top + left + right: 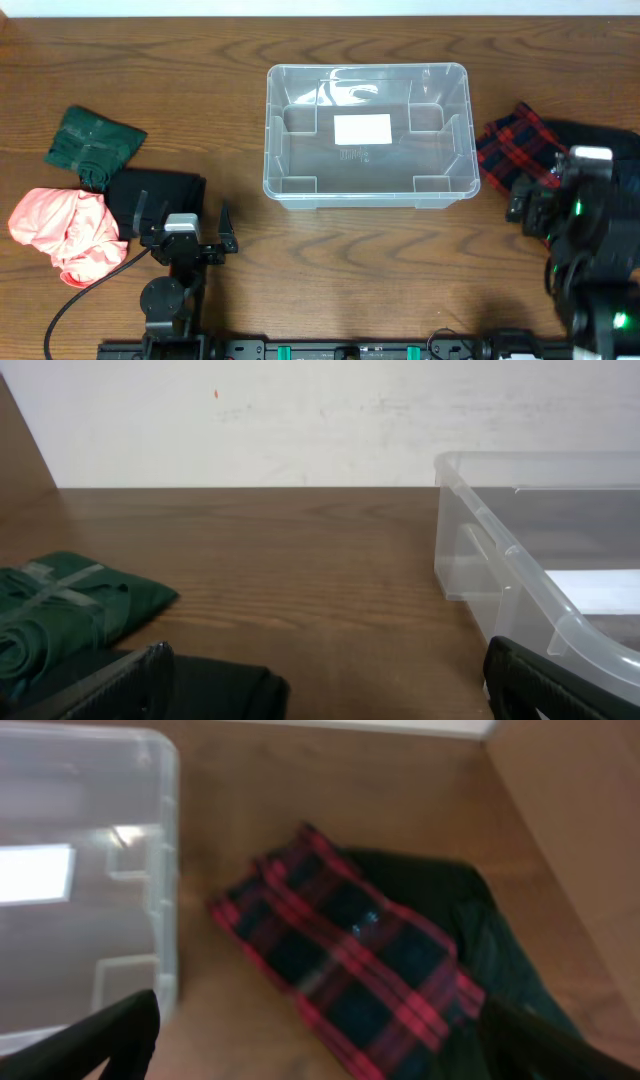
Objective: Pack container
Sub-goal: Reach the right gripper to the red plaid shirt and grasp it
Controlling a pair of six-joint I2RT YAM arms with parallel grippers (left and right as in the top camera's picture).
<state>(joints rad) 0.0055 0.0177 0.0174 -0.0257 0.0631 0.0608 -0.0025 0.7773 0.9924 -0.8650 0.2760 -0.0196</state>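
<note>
Jaws both spread and empty; container (366, 135) bare, so right gripper (320, 1010) should lower onto plaid cloth (350, 970) by right edge.

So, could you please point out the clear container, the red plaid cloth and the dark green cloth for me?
clear container (274, 130), overhead view, on its left-hand wall.
red plaid cloth (345, 955), right wrist view, on the middle of the fabric.
dark green cloth (92, 145), overhead view, on the middle of the bundle.

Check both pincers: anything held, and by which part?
Nothing held. Left pincer and right pincer both stand open and empty, apart from the container.
</note>
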